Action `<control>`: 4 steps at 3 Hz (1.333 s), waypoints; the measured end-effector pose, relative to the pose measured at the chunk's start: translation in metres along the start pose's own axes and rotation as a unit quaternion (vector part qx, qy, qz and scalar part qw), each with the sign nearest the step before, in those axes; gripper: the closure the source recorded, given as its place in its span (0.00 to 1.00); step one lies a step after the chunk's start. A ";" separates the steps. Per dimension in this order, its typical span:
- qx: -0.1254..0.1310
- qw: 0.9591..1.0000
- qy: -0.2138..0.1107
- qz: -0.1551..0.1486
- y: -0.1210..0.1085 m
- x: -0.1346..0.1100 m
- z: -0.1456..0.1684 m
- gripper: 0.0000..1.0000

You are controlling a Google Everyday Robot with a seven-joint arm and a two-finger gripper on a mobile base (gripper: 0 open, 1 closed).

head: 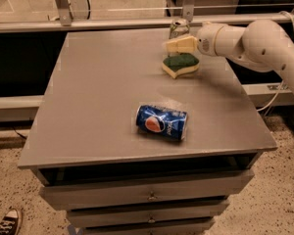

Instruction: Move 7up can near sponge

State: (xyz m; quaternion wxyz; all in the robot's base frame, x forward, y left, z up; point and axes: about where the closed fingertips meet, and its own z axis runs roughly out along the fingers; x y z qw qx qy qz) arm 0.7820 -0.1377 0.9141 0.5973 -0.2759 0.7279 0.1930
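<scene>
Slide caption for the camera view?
Gripper beside the sponge, 7up can just behind it; Pepsi can on its side near the front of the grey table.

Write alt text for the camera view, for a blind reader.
The robot's gripper is close to the sponge at the far side of the grey table, with the 7up can just behind it. A blue Pepsi can lies on its side near the front.

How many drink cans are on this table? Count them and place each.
2. The 7up can stands at the far edge, behind the tool, which hangs by the sponge. The blue Pepsi can lies on its side near the front. None looks hidden.
</scene>
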 end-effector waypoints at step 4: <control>-0.070 0.994 -0.021 -0.076 0.009 -0.054 -0.143 0.00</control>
